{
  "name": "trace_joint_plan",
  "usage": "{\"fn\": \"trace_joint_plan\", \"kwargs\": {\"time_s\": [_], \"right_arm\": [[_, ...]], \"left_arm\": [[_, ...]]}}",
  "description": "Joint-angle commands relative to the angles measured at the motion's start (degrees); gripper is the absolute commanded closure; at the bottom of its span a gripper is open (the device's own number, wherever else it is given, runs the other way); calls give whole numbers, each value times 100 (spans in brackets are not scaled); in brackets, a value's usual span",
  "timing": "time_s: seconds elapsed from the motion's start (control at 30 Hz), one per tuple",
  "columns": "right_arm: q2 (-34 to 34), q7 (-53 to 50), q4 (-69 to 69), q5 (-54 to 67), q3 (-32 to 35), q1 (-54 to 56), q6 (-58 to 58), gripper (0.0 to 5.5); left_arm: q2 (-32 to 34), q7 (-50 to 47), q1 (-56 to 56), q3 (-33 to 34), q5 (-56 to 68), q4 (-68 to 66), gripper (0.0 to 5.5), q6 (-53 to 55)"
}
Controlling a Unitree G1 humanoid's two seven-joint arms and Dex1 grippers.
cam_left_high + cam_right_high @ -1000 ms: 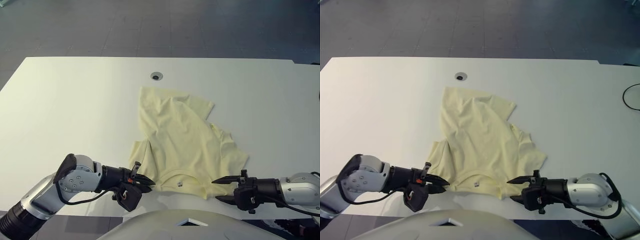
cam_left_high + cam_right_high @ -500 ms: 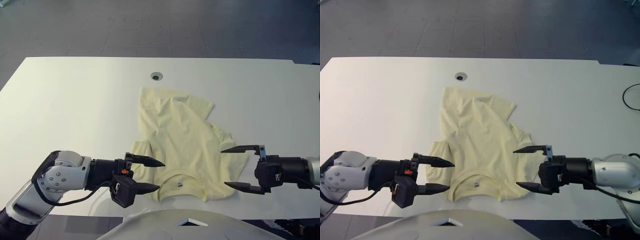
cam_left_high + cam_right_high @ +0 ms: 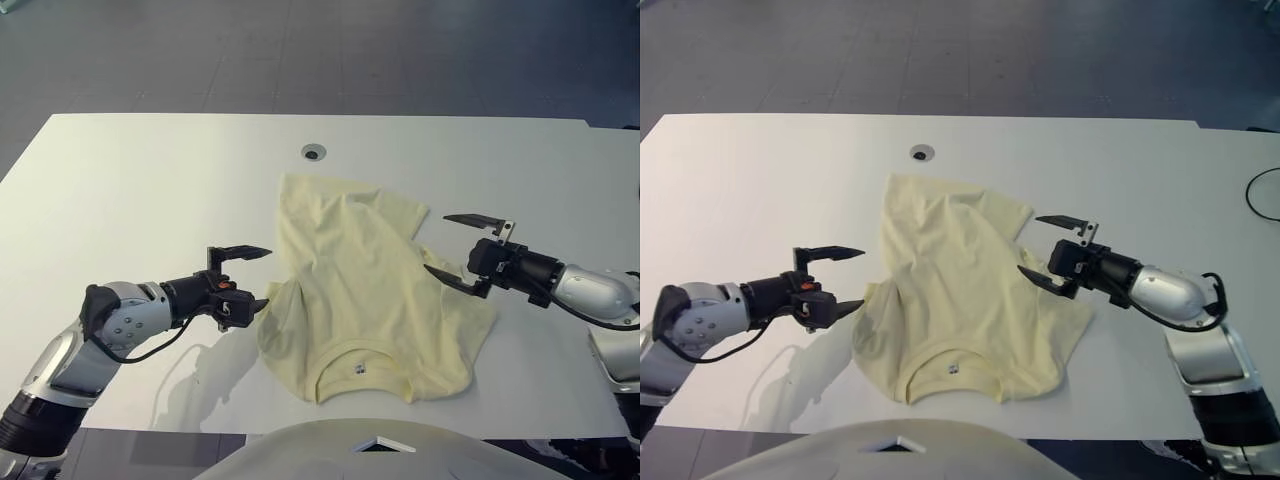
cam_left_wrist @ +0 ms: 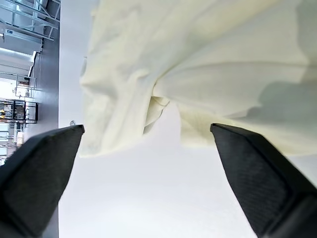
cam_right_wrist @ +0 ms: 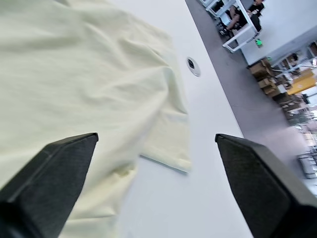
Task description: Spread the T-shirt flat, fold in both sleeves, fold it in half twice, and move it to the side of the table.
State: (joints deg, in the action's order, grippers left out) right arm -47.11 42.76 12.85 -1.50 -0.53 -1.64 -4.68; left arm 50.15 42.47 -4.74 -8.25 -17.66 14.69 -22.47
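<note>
Lying crumpled on the white flat surface (image 3: 150, 180), near its front edge and a little right of centre: one pale yellow soft-knit T-shirt (image 3: 365, 300). The ribbed collar (image 3: 355, 362) faces the robot and the hem lies toward the small round port (image 3: 313, 152) set in the surface.

Condition: not yet flat. The left sleeve (image 3: 278, 300) is bunched under the body panel, and a cloth flap (image 3: 400, 212) is turned over at the far right.

Handling, as judged: light, limp and thin, with no stiffness to hold a shape. It should drag and wrinkle rather than slide as one piece, and it is not fragile. The best holds are a pinch on doubled edges, at the sleeve cuffs, shoulder seams or hem corners, with the two sides pulled apart evenly.

Left claw (image 3: 266, 277): spread wide, holding nothing, set just beside the bunched left sleeve. Whether it touches the cloth cannot be told.

Right claw (image 3: 435, 243): spread wide, holding nothing, poised at the T-shirt's right edge. Its lower finger (image 3: 448, 281) is over the cloth, and contact cannot be told.
</note>
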Motion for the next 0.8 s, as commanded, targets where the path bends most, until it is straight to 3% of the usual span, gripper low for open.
{"fn": "trace_joint_plan", "kwargs": {"time_s": [0.03, 0.13, 0.4, 0.8], "right_arm": [[347, -390, -723, -545, -334, 507, -28, 46], [495, -510, -1101, -747, -490, 749, -136, 11], [806, -651, -2002, -958, -755, 1391, -438, 11], [1376, -1460, -4376, -1424, -994, 2861, -1142, 11]], "left_arm": [[-292, -209, 434, -360, -240, -905, 37, -374], [-491, -298, 707, -531, -239, -1387, 10, -574], [-519, -289, 902, -675, -180, -1952, 10, -797], [-255, -292, 543, -601, -210, -1704, 10, -723]]}}
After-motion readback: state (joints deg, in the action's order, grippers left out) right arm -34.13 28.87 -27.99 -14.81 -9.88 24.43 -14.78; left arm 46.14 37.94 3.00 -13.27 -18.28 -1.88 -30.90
